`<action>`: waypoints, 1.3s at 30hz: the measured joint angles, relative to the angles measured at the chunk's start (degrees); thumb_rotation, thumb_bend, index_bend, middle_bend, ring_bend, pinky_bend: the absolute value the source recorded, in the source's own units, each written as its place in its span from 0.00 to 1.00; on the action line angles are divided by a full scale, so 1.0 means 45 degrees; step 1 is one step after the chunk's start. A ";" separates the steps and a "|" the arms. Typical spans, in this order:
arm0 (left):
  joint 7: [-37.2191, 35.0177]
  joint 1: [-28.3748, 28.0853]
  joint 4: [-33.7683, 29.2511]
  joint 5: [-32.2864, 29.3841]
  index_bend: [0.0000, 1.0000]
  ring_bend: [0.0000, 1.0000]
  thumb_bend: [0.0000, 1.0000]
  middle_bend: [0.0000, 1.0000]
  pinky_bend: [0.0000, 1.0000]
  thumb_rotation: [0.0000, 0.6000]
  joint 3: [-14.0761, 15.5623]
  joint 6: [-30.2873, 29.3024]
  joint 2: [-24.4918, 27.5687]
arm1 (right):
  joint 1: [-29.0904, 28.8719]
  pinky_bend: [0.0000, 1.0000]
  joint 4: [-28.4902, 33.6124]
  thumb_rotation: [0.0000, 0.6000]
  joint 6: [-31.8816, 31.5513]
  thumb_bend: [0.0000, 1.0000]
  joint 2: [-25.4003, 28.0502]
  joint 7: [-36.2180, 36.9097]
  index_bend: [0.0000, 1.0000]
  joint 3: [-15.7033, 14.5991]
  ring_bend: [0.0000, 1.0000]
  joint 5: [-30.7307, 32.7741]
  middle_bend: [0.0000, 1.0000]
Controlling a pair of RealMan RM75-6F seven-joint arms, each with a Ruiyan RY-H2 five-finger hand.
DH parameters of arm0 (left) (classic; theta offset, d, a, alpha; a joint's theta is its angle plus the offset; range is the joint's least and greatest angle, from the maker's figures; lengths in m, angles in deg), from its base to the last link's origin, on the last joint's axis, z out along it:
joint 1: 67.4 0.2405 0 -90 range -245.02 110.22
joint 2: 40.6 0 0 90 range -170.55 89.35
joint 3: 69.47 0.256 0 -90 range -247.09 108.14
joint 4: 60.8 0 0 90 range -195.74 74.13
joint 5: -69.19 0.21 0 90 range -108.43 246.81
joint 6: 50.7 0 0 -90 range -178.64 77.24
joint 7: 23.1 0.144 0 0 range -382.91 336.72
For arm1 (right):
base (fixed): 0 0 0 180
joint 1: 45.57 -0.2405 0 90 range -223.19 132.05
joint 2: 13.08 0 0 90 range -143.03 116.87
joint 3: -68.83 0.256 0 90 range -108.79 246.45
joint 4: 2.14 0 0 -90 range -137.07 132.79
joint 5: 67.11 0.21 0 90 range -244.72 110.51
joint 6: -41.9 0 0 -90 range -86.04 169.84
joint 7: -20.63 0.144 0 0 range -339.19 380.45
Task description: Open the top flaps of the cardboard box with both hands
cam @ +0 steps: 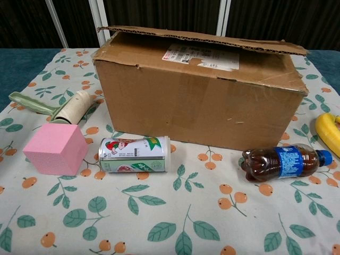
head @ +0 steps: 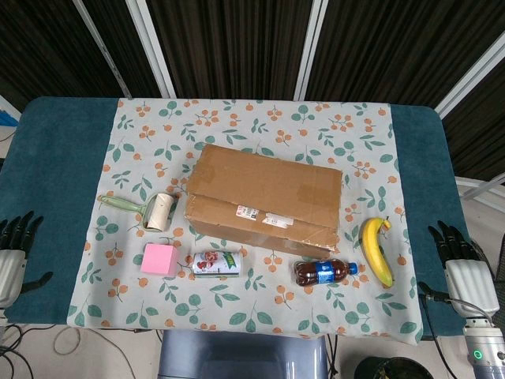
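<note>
The cardboard box (head: 263,200) stands in the middle of the table, on a tablecloth (head: 331,126) printed with leaves and orange fruits. It is plain brown and somewhat worn; the front top edge looks torn and crumpled at its right end. The top flaps are down, but in the chest view the long upper flap (cam: 212,38) sits a little lifted, so its corrugated edge shows. A white shipping label (cam: 201,56) is stuck on the top, partly peeled.

Around the box I count one of each thing: one lint roller (head: 146,209) with a green handle to the left, one pink cube (head: 159,259) in front of it, one drink can (head: 217,263) lying on its side just beside the cube, one cola bottle (head: 323,272) with a blue label lying near the front right corner, and one banana (head: 376,249) further right.

Two hands are visible, well apart from the box. The left hand (head: 12,254) is at the left table edge and the right hand (head: 461,264) at the right edge. Both hold nothing, with the dark fingers loosely spread.
</note>
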 measured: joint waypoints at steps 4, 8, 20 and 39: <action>-0.0127 -0.0057 0.0055 -0.0063 0.00 0.00 0.09 0.00 0.02 1.00 -0.0026 0.0118 0.0008 | -0.0027 0.22 0.0049 1.00 0.0092 0.15 -0.0007 0.0026 0.00 0.0061 0.00 0.0161 0.00; -0.0179 -0.0086 0.0094 -0.0074 0.00 0.00 0.09 0.00 0.02 1.00 -0.0013 0.0193 0.0046 | -0.0058 0.22 0.0095 1.00 0.0148 0.15 0.0002 -0.0006 0.00 0.0073 0.00 0.0186 0.00; -0.0167 -0.0042 -0.0112 -0.0085 0.00 0.00 0.09 0.00 0.02 1.00 0.0014 0.0124 0.0088 | -0.0023 0.22 0.0172 1.00 0.0212 0.15 0.0051 0.0091 0.00 0.0060 0.00 0.0314 0.00; 0.0362 -0.0357 -0.0890 0.0158 0.00 0.00 0.09 0.00 0.02 1.00 -0.0170 0.0142 0.0135 | 0.0073 0.22 0.0179 1.00 0.0353 0.15 0.0244 0.0587 0.00 0.0100 0.00 0.0668 0.00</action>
